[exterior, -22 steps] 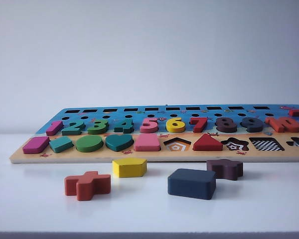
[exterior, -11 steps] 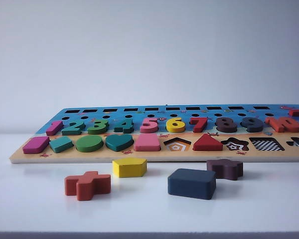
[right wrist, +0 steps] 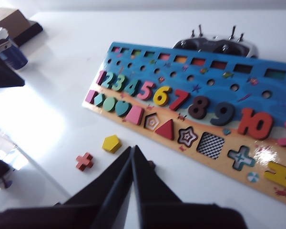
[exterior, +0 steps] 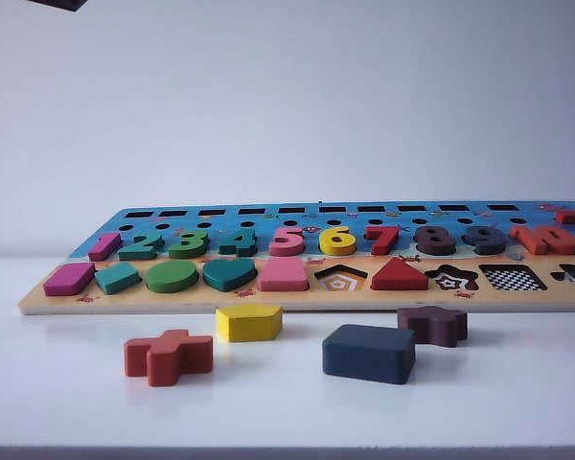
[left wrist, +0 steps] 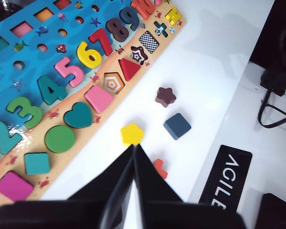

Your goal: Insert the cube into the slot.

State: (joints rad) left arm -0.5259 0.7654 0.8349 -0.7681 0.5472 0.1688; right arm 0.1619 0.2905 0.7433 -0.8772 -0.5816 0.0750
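The cube [exterior: 369, 353] is a flat navy block lying on the white table in front of the puzzle board [exterior: 268, 299]. The slot [exterior: 514, 278] is the checkerboard square recess toward the board's right end, and it holds nothing. In the left wrist view the cube [left wrist: 177, 126] lies past my left gripper [left wrist: 134, 147], which hangs shut and empty above the table near the yellow pentagon [left wrist: 132, 134]. My right gripper [right wrist: 132, 148] is shut and empty too, high over the table. The slot [right wrist: 210, 145] shows beyond it, but its fingers hide the cube.
A maroon star [exterior: 432, 325], the yellow pentagon [exterior: 249, 322] and a red cross [exterior: 168, 356] lie loose near the cube. A dark bit of an arm [exterior: 57, 4] pokes in at the exterior view's top left corner. A remote controller [right wrist: 214, 46] sits behind the board.
A dark part of an arm has come into the top left corner of the exterior view. The cube and the other loose pieces have not moved.
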